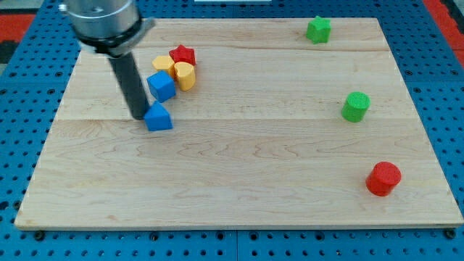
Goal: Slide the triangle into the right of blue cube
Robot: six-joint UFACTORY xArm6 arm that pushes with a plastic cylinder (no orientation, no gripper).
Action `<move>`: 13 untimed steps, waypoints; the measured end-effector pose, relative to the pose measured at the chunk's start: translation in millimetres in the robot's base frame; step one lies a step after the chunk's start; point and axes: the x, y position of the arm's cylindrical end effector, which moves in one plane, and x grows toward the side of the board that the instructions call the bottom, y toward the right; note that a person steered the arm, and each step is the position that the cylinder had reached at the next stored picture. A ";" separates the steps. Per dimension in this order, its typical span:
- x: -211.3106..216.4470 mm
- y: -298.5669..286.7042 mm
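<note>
The blue triangle point(159, 117) lies on the wooden board at the view's left, just below the blue cube point(162, 85). My tip point(140, 115) rests on the board right against the triangle's left side. The dark rod rises from there toward the view's top left and passes just left of the blue cube. The triangle sits slightly lower left of the cube, nearly touching its bottom corner.
A red star point(183, 54), a yellow hexagon point(163, 64) and a yellow heart point(185, 75) cluster right above the blue cube. A green star point(317, 29) is at top right, a green cylinder point(355, 106) at mid right, a red cylinder point(383, 178) at lower right.
</note>
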 end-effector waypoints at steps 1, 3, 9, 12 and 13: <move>-0.2 31.4; 61.5 -32.9; -5.4 66.0; -22.4 90.6; -31.0 90.6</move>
